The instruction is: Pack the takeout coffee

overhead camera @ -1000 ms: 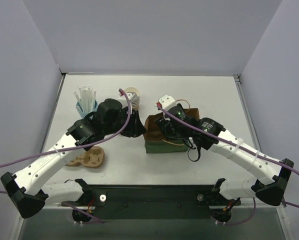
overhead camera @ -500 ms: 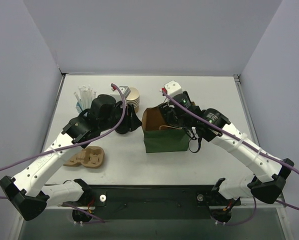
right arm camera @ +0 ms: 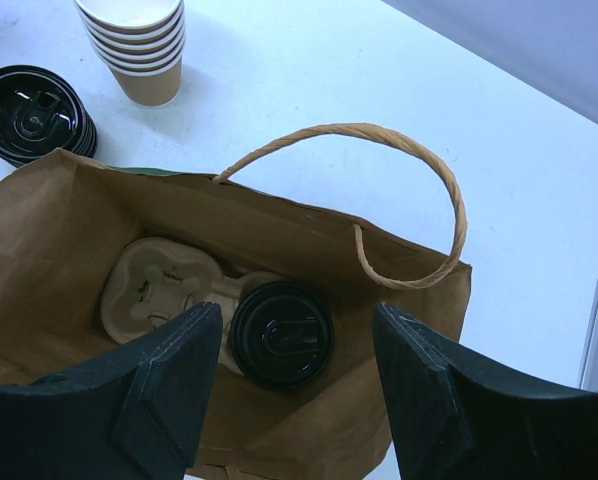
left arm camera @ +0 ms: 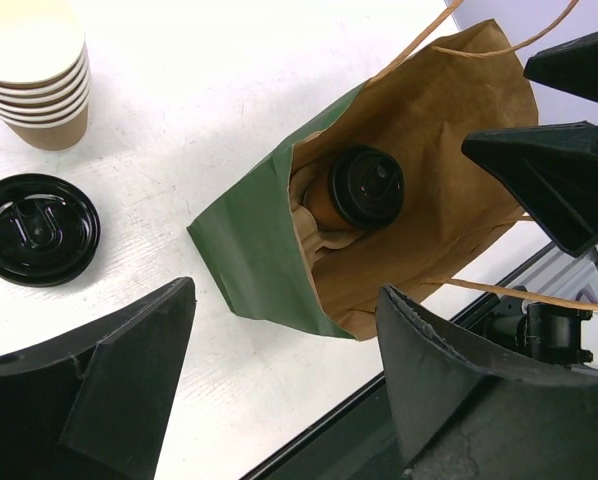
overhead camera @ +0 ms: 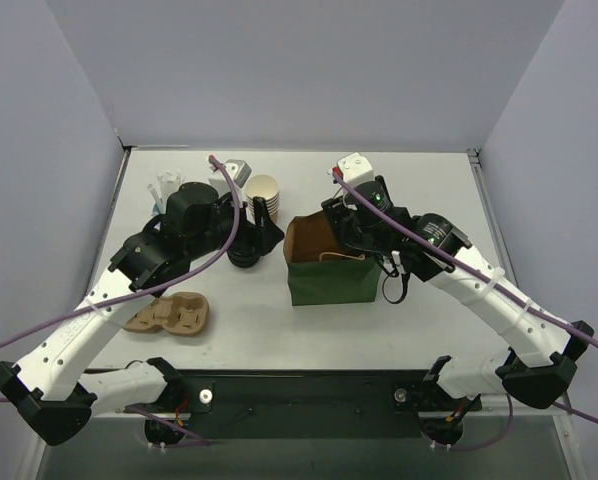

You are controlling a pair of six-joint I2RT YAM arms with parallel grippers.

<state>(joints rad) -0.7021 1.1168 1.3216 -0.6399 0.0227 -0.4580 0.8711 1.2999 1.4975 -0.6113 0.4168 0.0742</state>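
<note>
With the takeout coffee [right arm camera: 281, 333] standing lid uppermost at the bottom of the paper bag [overhead camera: 329, 280], at one end of a pulp carrier [right arm camera: 159, 285] (whether seated in it or only against it cannot be told), the packing itself appears done. The left gripper [left arm camera: 284, 310] hovers beside the bag mouth with jaws spread wide and empty. The right gripper [right arm camera: 297, 312] hangs over the opening, jaws likewise parted, gripping nothing that can be seen. What seems left is only to draw both arms clear, while the stack of lidless cups [left arm camera: 34, 65] and the loose black lids [left arm camera: 37, 228] sit on the table apart from the bag.
</note>
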